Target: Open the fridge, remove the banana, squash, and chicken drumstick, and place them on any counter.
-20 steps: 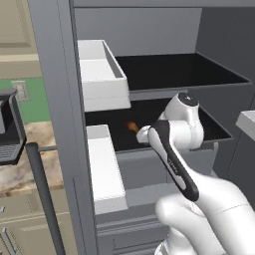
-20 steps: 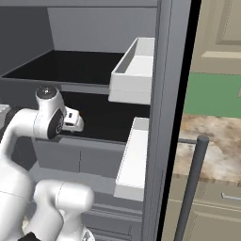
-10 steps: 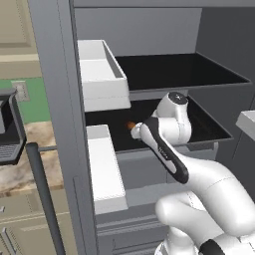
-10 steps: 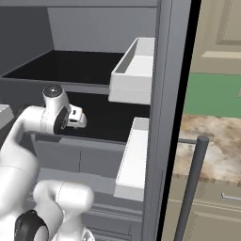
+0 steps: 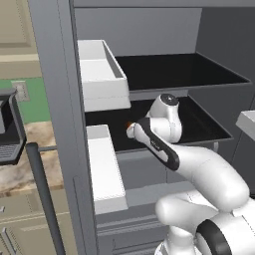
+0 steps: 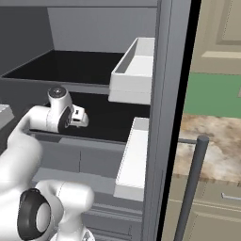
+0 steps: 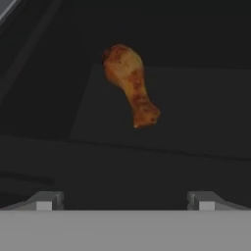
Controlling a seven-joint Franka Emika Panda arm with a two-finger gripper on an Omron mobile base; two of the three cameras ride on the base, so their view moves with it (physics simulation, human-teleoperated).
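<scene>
The fridge stands open, and my arm reaches into its lower black shelf. In the hand view the brown chicken drumstick lies on that dark shelf, thick end farther from me, ahead of and above my gripper. The gripper is open, its two fingertips wide apart with nothing between them. From the left base camera the drumstick is a small orange spot just past the hand. In the right base view the gripper points into the shelf. The banana and squash are out of view.
White door bins hang on the open door beside the arm, with another bin on the right door. A dark handle bar stands in front. The mottled counter runs on both sides, bearing a dark appliance.
The arm has stretched deeper into the lower shelf, bringing the hand closer to the drumstick. The jaws have stayed open.
</scene>
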